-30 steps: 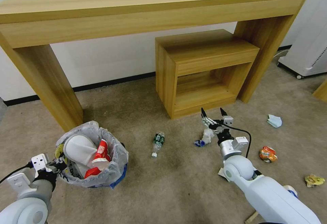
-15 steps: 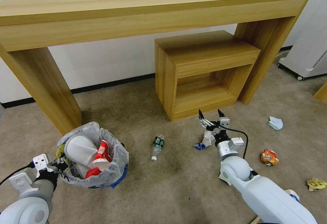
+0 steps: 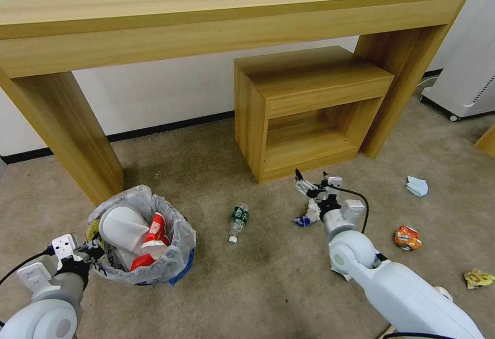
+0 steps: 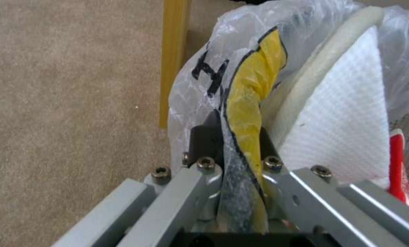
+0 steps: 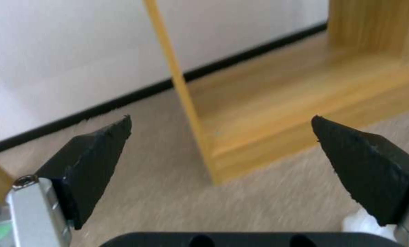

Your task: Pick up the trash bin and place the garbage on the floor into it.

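- Now the left gripper is pinching the rim of the trash bin, its jaws shut tight on the crinkly bag at about 10 o'clock on the floor.
- Ahead, the right gripper is hanging with jaws wide open and holding nothing, high above the floor and pointing forward past the crumpled white and blue paper near 1 o'clock.
- To do it well, I think the jaws should be dropping straight down over the paper's puffy middle, pinching gently.
- Inside the bin, a soft white slipper and a shiny red wrapper are sitting.
- Nearby, a clear plastic bottle is lying on the fuzzy carpet.
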Controlling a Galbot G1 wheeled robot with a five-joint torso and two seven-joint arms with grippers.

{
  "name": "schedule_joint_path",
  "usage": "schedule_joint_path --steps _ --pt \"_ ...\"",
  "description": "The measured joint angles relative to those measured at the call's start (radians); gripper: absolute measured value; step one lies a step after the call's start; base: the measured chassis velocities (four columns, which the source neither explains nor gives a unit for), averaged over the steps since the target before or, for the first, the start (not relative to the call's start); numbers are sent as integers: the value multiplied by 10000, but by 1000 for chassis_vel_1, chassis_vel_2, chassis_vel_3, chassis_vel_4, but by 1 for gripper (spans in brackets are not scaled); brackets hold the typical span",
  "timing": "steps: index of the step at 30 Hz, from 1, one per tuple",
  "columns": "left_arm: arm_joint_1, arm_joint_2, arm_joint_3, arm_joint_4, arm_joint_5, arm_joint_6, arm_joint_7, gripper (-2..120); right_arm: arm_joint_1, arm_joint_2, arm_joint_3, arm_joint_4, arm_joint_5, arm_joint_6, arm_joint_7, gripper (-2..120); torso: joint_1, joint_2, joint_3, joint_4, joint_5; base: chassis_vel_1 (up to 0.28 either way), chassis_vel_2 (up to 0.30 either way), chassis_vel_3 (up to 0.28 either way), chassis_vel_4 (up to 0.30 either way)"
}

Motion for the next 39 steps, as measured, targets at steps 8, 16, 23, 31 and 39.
schedule_joint_path --steps 8,16,23,31,39 --pt "-18 -50 -39 -53 0 -2 2 3 829 686 -1179 -670 1407 -1051 1060 100 0 0 0 -4 -1 0 0 0 0" --pt "-110 -72 47 38 20 -6 -5 3 1563 2283 -2263 -2097 2405 -1983 2045 100 0 0 1 -2 -2 0 0 0 0" --pt "-99 -140 57 36 55 -86 24 3 1966 3577 -2990 -3555 2346 -2296 2257 100 0 0 0 0 -1 0 0 0 0" --pt "-22 -147 58 -83 66 -147 53 3 2220 4325 -3324 -5342 1891 -2398 2142 100 0 0 0 -3 -2 0 0 0 0" --pt "68 -183 100 -257 68 -187 63 3 2499 5257 -3462 -7481 1235 -2160 1541 97 0 0 1 -2 -1 0 0 0 0"
